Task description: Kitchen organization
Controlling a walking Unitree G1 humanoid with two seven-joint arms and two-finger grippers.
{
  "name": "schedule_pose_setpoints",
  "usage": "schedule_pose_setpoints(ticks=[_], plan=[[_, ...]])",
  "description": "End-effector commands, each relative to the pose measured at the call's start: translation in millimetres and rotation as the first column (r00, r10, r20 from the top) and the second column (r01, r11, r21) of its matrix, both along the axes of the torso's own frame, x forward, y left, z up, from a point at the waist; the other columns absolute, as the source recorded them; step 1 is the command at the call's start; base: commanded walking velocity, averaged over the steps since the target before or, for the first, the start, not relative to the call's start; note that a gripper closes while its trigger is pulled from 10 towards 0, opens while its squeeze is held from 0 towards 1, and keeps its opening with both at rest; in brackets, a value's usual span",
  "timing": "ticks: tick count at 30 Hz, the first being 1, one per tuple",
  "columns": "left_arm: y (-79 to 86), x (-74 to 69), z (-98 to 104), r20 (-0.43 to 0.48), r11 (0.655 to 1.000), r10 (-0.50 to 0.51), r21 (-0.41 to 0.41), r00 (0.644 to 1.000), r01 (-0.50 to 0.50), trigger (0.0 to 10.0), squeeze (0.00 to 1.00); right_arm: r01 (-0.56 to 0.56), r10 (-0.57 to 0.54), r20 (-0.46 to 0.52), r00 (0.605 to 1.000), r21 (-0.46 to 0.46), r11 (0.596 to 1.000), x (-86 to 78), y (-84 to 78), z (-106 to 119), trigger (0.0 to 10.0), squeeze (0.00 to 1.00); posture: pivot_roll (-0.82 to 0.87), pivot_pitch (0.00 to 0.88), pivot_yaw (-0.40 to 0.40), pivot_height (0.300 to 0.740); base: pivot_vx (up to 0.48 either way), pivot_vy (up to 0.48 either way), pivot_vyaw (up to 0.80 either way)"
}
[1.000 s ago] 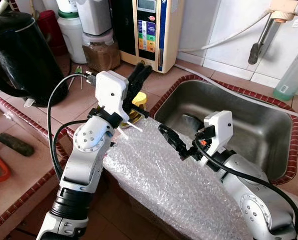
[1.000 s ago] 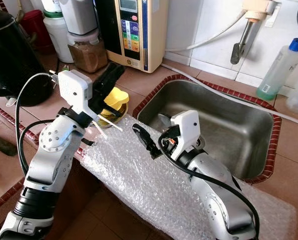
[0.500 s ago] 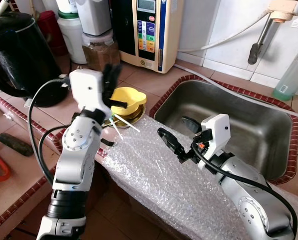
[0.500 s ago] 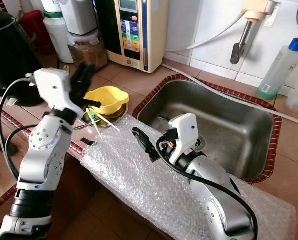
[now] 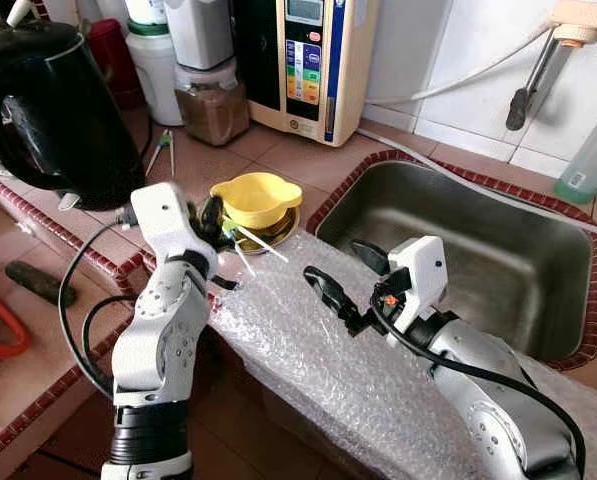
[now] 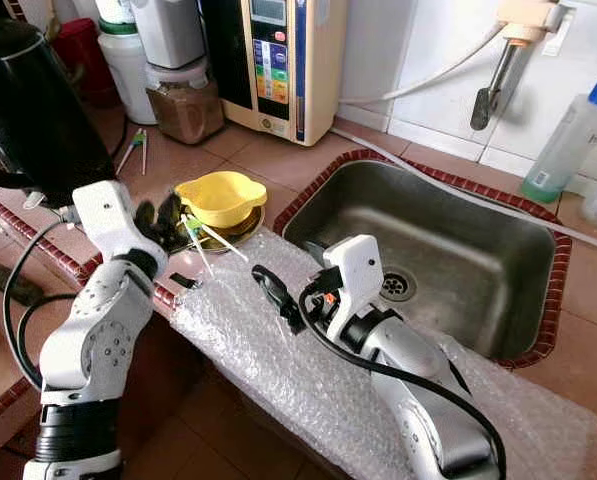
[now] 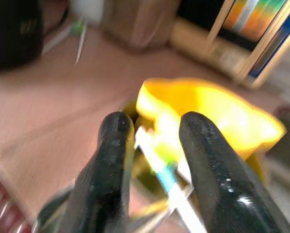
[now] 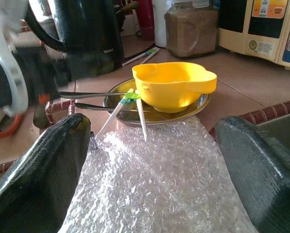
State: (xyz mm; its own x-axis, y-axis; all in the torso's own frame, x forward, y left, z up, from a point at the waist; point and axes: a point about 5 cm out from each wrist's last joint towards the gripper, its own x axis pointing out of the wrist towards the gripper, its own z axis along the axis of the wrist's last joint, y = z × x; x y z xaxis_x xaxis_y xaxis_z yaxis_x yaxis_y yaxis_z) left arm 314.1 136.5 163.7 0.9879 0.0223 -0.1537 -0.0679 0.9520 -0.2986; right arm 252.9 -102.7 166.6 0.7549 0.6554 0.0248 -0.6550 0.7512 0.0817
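Left eye view shows a brown tiled counter (image 5: 278,155) with a black kettle (image 5: 53,110) at 10 o'clock and a steel sink (image 5: 498,250) at 3 o'clock. The left gripper (image 5: 210,215), fingers a little apart, is beside the yellow bowl (image 5: 256,198). The right gripper (image 5: 323,290), spread wide, hangs over bubble wrap (image 5: 378,370); no words can be read.

Wall: white tiles (image 5: 448,50) across the upper right of the frame.
Counter: terracotta tiles (image 5: 278,160) with a dark red edging (image 5: 38,225) at left.
Floor: reddish-brown tiles (image 6: 178,440), lower left.
Light: bright, even daylight.
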Motion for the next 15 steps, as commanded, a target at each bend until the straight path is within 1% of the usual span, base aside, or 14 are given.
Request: schedule_pose_setpoints(ticks=[1, 8, 10, 12, 14, 15], plan=[[0.7, -2.8, 2, -0.019, 1.0, 0.002, -0.008, 1.0, -0.002, 10.0, 1.0, -0.005, 0.005, -0.002, 1.0, -0.003, 1.0, 0.2, 1.5, -2, 10.0, 0.0, -0.07, 0.044, 0.027, 0.74, 0.0, 0.0, 0.0], [-5.7, -7.2, 3, -0.052, 0.999, -0.051, 0.011, 0.997, 0.051, 10.0, 1.0, -0.014, 0.014, -0.003, 1.0, -0.004, 1.0, -0.3, 3.3, -4, 10.0, 0.0, -0.07, 0.046, 0.028, 0.74, 0.0, 0.0, 0.0], [-9.8, -7.1, 7, -0.03, 0.995, -0.089, 0.04, 0.996, 0.091, 10.0, 1.0, -0.016, 0.016, -0.003, 1.0, -0.004, 1.0, -0.2, 3.7, -4, 10.0, 0.0, -0.07, 0.046, 0.028, 0.74, 0.0, 0.0, 0.0], [-12.2, -6.8, 11, -0.006, 0.992, -0.109, 0.063, 0.994, 0.109, 10.0, 1.0, -0.017, 0.017, -0.003, 1.0, -0.004, 1.0, 0.1, 3.9, -4, 10.0, 0.0, -0.07, 0.047, 0.028, 0.74, 0.0, 0.0, 0.0], [-21.3, -7.8, 13, -0.022, 0.981, -0.183, 0.06, 0.983, 0.184, 10.0, 1.0, -0.019, 0.019, -0.003, 1.0, -0.005, 1.0, 1.2, 3.7, -4, 10.0, 0.0, -0.06, 0.045, 0.027, 0.74, 0.0, 0.0, 0.0], [-21.3, -7.8, 13, -0.022, 0.981, -0.183, 0.06, 0.983, 0.184, 10.0, 1.0, -0.019, 0.019, -0.003, 1.0, -0.005, 1.0, 1.2, 3.7, -4, 10.0, 0.0, -0.06, 0.045, 0.027, 0.74, 0.0, 0.0, 0.0]])
